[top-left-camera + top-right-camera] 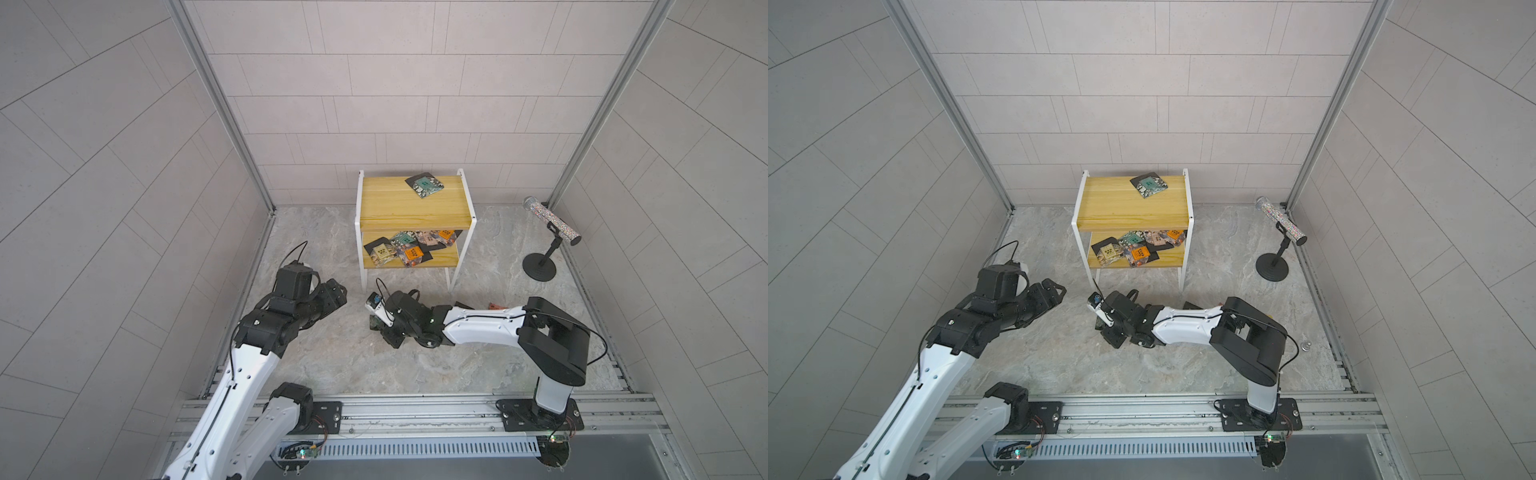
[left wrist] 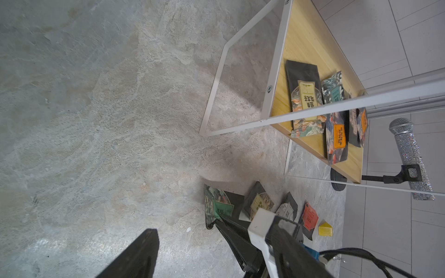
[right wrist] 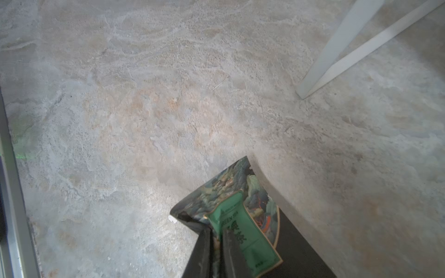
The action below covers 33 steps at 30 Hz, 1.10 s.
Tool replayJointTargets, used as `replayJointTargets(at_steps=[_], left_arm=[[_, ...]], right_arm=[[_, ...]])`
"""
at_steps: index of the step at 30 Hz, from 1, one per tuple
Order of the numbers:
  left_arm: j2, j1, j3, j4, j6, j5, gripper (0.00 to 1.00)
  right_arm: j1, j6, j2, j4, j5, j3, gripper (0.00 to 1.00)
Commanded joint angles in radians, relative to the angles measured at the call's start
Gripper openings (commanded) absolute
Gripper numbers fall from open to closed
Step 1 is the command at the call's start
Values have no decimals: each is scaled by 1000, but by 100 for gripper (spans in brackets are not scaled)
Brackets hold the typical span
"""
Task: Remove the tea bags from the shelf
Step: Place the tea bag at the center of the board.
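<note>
Nearest the lens, the left arm extends in from the near edge, and the left jaws stand spread wide with nothing between them, above the counter and near the front left leg of the shelf. That stone-patterned counter carries everything else. The right arm lies low across it in front of the shelf, and the right jaws are closed on a green-labelled tea bag, pinching it by one edge; the bag is bent, off the shelf and low over the counter. The shelf stands toward the back, two yellow boards in a thin white frame. To its right, well apart, a glittery microphone sits tilted on a black stand. One teal-labelled tea bag lies flat on the upper board near its back right corner. On the lower board a cluster of tea bags overlaps, with beige, teal and orange labels showing. In the left wrist view three more lie on the counter beside the right arm: a beige-labelled tea bag, a white-labelled tea bag and a red-labelled tea bag, close together. Just beside the red one sits a small plain yellow piece, smallest of all.
</note>
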Motion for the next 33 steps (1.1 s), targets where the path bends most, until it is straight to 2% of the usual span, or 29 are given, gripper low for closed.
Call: replayJointTargets(at_steps=[1,6,11,15,33], left_arm=[[-6,5,-9,-18,8,-13,82],[-4,5,-14,-9,8,-13,82],[8,5,-12,4,6,-10,82],[16,5,2,7,8,-11,82],[71,-5,143,-18,92,9,82]], right_arm=[[6,15,31,4,-11,28,19],[6,3,53,-59,-18,68,26],[11,-11,20,-97,-14,83,36],[13,-14,-16,-135,-6,93,39],[-9,-10,-371,-355,75,50,49]])
